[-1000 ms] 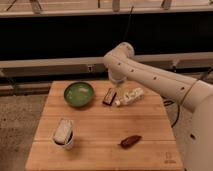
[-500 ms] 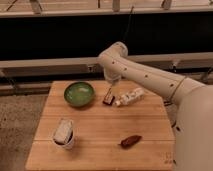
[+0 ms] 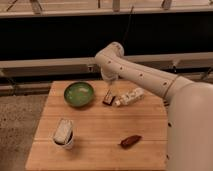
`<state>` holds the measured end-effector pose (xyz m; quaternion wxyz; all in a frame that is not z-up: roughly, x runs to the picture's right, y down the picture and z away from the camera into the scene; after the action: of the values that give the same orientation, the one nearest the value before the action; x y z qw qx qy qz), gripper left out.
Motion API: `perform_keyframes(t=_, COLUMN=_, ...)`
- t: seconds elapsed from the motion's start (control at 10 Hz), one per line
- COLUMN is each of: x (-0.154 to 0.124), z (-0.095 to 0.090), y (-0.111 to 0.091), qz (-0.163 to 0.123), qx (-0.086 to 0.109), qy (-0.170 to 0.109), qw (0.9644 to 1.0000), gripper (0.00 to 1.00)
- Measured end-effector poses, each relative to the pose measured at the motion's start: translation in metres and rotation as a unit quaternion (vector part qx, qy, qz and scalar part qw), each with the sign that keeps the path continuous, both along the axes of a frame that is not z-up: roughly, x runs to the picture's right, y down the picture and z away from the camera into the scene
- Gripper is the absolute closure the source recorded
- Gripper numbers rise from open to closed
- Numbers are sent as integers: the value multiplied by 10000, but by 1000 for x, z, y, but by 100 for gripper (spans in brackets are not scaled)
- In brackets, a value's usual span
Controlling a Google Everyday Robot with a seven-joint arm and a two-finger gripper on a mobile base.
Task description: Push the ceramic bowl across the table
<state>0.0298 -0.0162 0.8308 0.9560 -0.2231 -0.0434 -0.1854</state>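
A: From the camera view, ceramic bowl [image 3: 78,94]?
B: Green, upright, on the wooden surface [image 3: 100,135], back left.
A: And the gripper [image 3: 111,88]?
B: Hanging right of the bowl, apart from it, just above a dark packet [image 3: 109,98]. Open or closed, impossible to make out.

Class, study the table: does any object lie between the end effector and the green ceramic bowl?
Nothing visible does. The end effector hangs above a small dark object beside the ceramic bowl, with only bare table between them. The white bottle lies on its far side from the bowl.
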Motion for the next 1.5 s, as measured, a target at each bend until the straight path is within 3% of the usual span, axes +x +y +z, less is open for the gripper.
perform_keyframes(t=1.5, x=-28, z=31, y=-8, qz=-130, qx=72, qy=-204, qw=9997, gripper=20)
